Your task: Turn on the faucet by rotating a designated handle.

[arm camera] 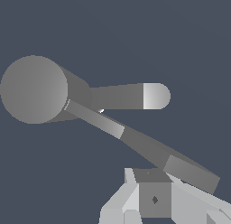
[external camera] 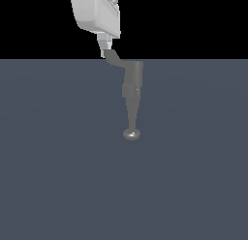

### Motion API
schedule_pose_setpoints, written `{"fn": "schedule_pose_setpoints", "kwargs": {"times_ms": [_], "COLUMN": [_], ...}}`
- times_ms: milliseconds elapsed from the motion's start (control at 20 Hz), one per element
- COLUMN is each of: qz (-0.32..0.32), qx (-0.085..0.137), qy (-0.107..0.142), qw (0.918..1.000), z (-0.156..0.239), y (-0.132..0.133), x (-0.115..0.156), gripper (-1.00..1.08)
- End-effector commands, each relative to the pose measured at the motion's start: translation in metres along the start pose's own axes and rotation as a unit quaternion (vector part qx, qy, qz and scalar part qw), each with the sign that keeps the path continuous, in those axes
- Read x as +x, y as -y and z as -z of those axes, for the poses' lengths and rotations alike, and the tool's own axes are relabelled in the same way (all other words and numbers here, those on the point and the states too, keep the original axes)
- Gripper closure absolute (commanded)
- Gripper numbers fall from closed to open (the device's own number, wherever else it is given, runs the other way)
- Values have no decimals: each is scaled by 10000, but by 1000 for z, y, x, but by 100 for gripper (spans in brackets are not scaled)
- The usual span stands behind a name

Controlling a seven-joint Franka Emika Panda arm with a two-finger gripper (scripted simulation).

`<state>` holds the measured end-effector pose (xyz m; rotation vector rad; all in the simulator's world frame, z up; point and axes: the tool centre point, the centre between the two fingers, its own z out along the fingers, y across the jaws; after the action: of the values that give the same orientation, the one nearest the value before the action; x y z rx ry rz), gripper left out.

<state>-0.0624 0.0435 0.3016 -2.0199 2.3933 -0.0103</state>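
Gripper [external camera: 104, 52]: hangs low over the far end of the fixture, fingertips at the handle's outer end; whether the jaws are spread, closed or pinching cannot be told from either view
Fingers [arm camera: 135, 200]: in the wrist view the white finger blocks sit right by the handle's upturned tip, seemingly touching it, though true contact is not certain
Handle [arm camera: 149, 148]: a thin flat grey lever that runs from the gripper's fingertips away to the cylindrical body; in the exterior view it shows as a short dark arm directly beneath the fingers
Faucet [external camera: 132, 84]: just beyond and below the gripper; its body stands at the far end of the lever, away from the fingertips, and the tapering spout reaches away from the tool to a rounded shiny knob
Step in hand: judged to be engaging the lever tip, with the turn itself not clearly begun
Next move: likely a sideways push on the lever's outer end, sweeping in an arc around the body's axis, keeping the fingers against the tip so they do not slide off
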Motion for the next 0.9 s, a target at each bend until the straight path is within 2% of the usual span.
{"fn": "schedule_pose_setpoints", "kwargs": {"times_ms": [0, 250, 350, 850], "qz": [-30, -27, 5, -17], "qx": [-45, -56, -10, -42], "qy": [-12, -16, 2, -10], "qw": [10000, 10000, 10000, 10000], "z": [-3, -3, 0, -2], "y": [-8, -21, -17, -17], "x": [10, 22, 16, 80], "gripper": [108, 108, 108, 108]}}
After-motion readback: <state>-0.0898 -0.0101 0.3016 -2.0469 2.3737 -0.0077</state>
